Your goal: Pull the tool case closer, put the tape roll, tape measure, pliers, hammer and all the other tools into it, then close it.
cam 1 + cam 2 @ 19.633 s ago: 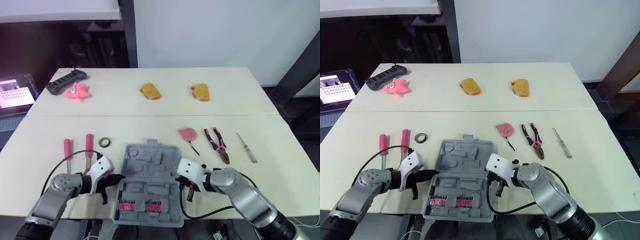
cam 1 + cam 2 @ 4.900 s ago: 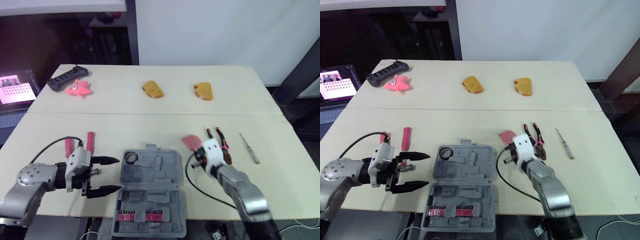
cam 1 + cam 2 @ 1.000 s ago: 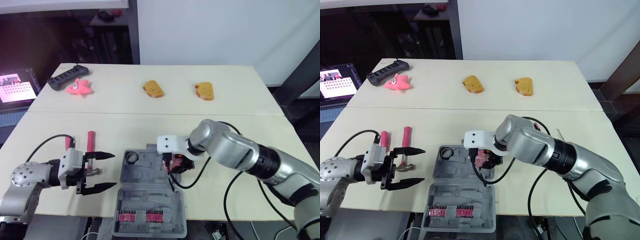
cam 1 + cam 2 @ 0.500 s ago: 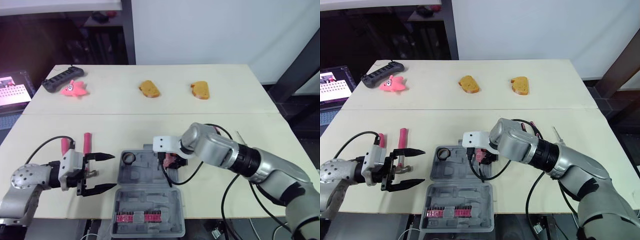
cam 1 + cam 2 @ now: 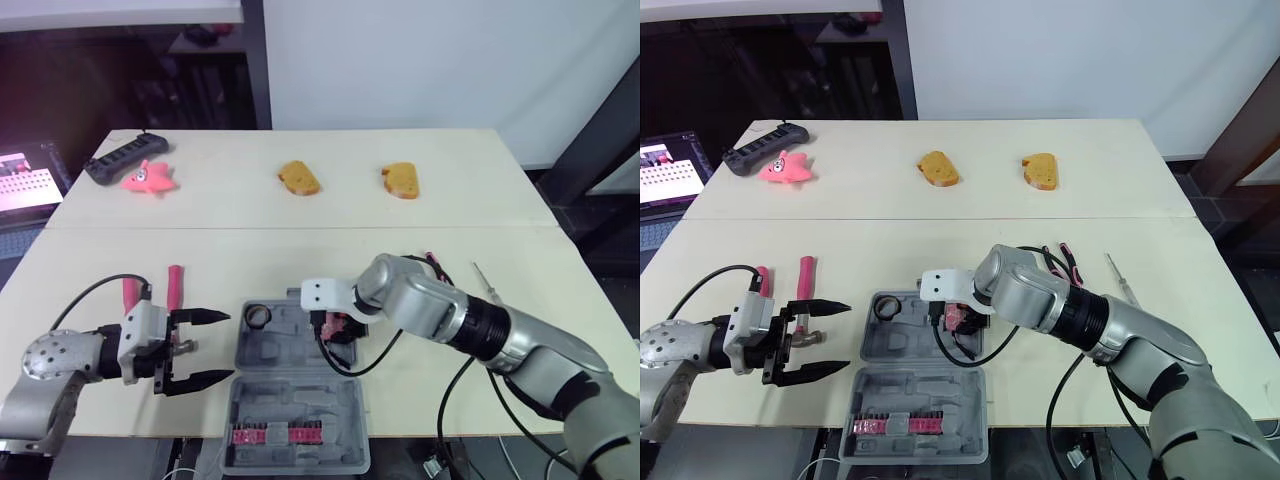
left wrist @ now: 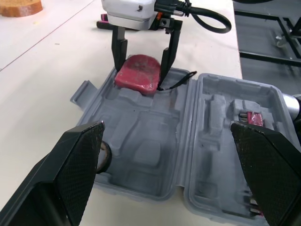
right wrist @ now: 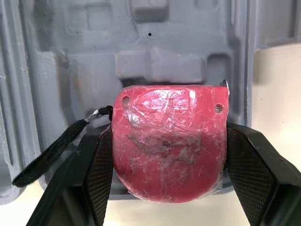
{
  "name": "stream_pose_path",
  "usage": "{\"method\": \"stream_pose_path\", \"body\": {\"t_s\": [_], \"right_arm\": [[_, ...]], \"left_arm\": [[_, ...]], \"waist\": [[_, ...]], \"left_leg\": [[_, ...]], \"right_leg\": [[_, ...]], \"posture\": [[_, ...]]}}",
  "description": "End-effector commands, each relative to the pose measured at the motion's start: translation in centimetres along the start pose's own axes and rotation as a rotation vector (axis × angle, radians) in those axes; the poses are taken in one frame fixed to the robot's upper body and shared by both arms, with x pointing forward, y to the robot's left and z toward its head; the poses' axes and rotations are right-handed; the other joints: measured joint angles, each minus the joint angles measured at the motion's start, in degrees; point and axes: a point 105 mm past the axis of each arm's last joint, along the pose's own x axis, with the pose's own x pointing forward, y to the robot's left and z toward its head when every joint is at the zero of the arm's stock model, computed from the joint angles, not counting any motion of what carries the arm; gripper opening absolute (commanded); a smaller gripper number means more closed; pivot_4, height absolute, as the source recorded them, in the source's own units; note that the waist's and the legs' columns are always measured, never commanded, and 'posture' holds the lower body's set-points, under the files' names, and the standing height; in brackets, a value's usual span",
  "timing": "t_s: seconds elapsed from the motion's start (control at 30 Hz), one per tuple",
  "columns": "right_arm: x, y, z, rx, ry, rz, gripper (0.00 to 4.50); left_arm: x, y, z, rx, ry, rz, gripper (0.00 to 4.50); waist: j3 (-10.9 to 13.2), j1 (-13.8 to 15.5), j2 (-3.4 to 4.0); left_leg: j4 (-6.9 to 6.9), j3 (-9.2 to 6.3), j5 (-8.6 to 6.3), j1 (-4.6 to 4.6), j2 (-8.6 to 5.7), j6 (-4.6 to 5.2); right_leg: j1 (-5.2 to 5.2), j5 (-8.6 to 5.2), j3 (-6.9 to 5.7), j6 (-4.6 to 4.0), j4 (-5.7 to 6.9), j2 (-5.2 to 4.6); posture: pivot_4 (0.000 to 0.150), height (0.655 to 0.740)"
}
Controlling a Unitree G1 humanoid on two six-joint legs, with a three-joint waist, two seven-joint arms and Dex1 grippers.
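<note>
Right gripper (image 6: 140, 79) is clamped on the tape measure (image 7: 168, 136), one finger on each narrow edge, at the right rim of the tool case (image 5: 297, 398), which lies open at lower centre of the head views. Can't tell if the tape measure is resting on the tray or just above it. Right wrist view adds the detail: red rounded body, glossy wrinkled film, two small screws, black cord strap trailing over the grey moulded recesses. Left wrist view shows the case as two hinged halves of matte grey plastic, with the tape roll (image 5: 261, 316) seated in a corner pocket. Pink bit holders (image 5: 290, 433) sit in the near half. Left gripper (image 5: 229, 346) is spread wide with nothing in it, lower left, beside the case. Head views add a pair of pink-handled tools (image 5: 174, 283) behind it, and pliers (image 5: 1068, 256) and a screwdriver (image 5: 1121, 281) at mid right. Laptop (image 5: 662, 166) is at the left edge, screen text too small to read.
</note>
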Motion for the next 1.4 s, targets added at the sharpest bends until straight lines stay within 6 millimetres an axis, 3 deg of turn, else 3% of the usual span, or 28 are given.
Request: {"method": "stream_pose_path", "body": {"t_s": [0.03, 0.07, 0.13, 0.37, 0.47, 0.67, 0.9, 1.03, 1.4], "right_arm": [[-0.7, -0.4, 1.1, -0.021, -0.046, -0.028, 3.42], [-0.8, -0.5, 1.1, -0.022, -0.049, -0.029, 3.97], [-1.0, -0.5, 1.3, -0.023, -0.059, -0.034, 4.45], [-3.2, -1.6, 1.5, -0.015, -0.096, -0.088, 4.45], [-3.9, -1.2, 1.6, -0.019, -0.122, -0.083, 4.45], [-3.4, 0.2, 0.8, 0.003, -0.149, -0.053, 4.45], [-3.4, 0.4, 0.8, 0.052, -0.187, -0.061, 4.45], [-3.6, 0.4, 1.0, 0.077, -0.209, -0.060, 2.67], [-4.1, -0.6, -0.2, 0.185, -0.320, -0.164, 2.67]], "left_arm": [[-0.1, -0.1, 0.6, 0.018, -0.003, -0.008, 4.50], [-0.1, -0.1, 0.6, 0.017, -0.002, -0.010, 4.50], [0.0, -0.2, 0.5, 0.012, 0.000, -0.013, 4.50], [0.0, -0.1, 0.6, 0.009, 0.002, -0.012, 4.50], [0.0, 0.0, 0.6, 0.009, 0.002, -0.012, 4.50], [0.1, 0.0, 0.6, 0.010, 0.000, -0.014, 4.50], [0.0, 0.0, 0.5, 0.008, 0.003, -0.014, 4.50], [0.0, 0.1, 0.5, 0.008, 0.003, -0.015, 4.50], [-0.1, 0.3, 0.5, 0.007, 0.001, -0.001, 4.50]], "waist": [[0.0, 0.0, 0.00], [0.0, 0.0, 0.00], [0.0, 0.0, 0.00], [0.0, 0.0, 0.00], [0.0, 0.1, 0.00], [0.0, 0.1, 0.00], [0.0, 0.0, 0.00], [0.0, 0.1, 0.00], [0.0, 0.1, -0.02]], "left_leg": [[0.00, 0.00, 0.00, 0.00, 0.00, 0.00], [0.00, 0.00, 0.00, 0.00, 0.00, 0.00], [-0.01, 0.00, 0.00, 0.00, 0.00, 0.00], [0.00, 0.00, 0.00, 0.00, 0.00, 0.00], [-0.01, 0.00, 0.00, -0.01, 0.00, 0.00], [-0.01, 0.00, 0.00, -0.01, 0.00, 0.00], [-0.01, 0.00, 0.00, -0.01, 0.00, 0.00], [-0.02, 0.00, 0.00, -0.01, 0.00, 0.00], [-0.03, 0.00, 0.00, -0.02, 0.00, 0.00]], "right_leg": [[0.00, 0.00, 0.00, 0.00, 0.00, 0.00], [0.00, 0.00, 0.00, 0.00, 0.00, 0.00], [-0.01, 0.00, 0.00, 0.00, 0.00, 0.00], [0.00, 0.00, 0.00, 0.00, 0.00, 0.00], [0.00, 0.00, 0.00, 0.00, -0.01, 0.00], [0.00, 0.00, 0.00, 0.00, -0.02, 0.00], [0.00, 0.00, 0.01, 0.00, -0.01, 0.00], [0.00, -0.01, 0.01, 0.00, -0.02, 0.00], [0.00, -0.01, 0.01, 0.00, -0.04, 0.00]], "posture": [[0.150, 0.7400], [0.150, 0.7400], [0.150, 0.7400], [0.150, 0.7400], [0.150, 0.7400], [0.150, 0.7400], [0.150, 0.7400], [0.150, 0.7400], [0.150, 0.7400]]}}
